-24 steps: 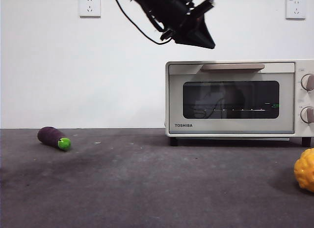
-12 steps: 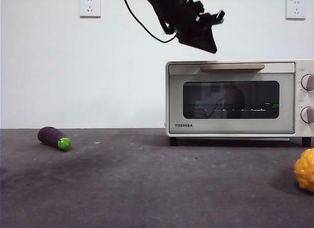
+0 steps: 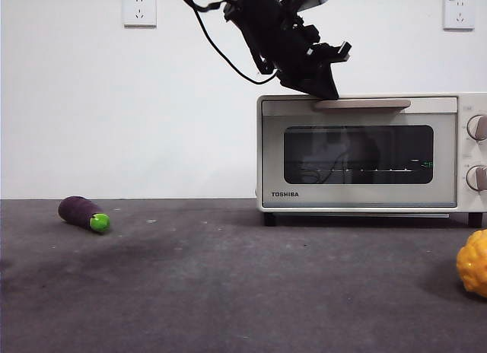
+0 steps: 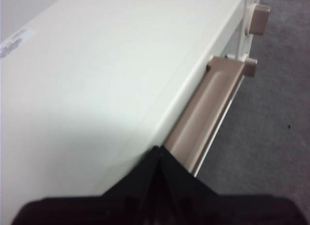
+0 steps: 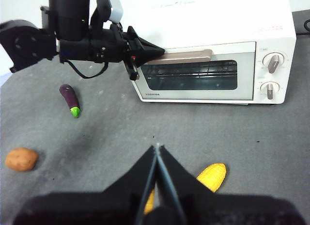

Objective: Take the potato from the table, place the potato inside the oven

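Reaching down from the top of the front view, the left gripper (image 3: pixel 323 90) has its black tip at the near end of the oven (image 3: pixel 365 151) handle (image 3: pixel 361 104), at the top of the door. The door is flat and closed, so I judge the arm is placed there to hook the handle and pull the door open before anything can go inside. An eggplant (image 3: pixel 84 214) lies far off on the table (image 3: pixel 228 284), and a bumpy yellow lump (image 3: pixel 473 262) sits at the opposite edge. The potato does not show here.

The left wrist view looks along the oven (image 4: pixel 111 74) top: the left gripper (image 4: pixel 159 150) has its jaws pressed together to a single point, holding nothing, just at the seam where the beige handle (image 4: pixel 208 113) stands off from the cream body.

The right wrist view looks down from high up. The right gripper (image 5: pixel 157 147) hangs over the bare table (image 5: pixel 121 133) with its jaws closed and empty, waiting; corn (image 5: pixel 211 176) lies beside it. The left gripper (image 5: pixel 160 51) meets the handle (image 5: pixel 186 56) end. The potato (image 5: pixel 22 159) rests alone on the table, well apart from the oven (image 5: pixel 218 55) and nearer than the eggplant (image 5: pixel 70 100). It is a smooth, roundish, orange-brown lump, untouched.
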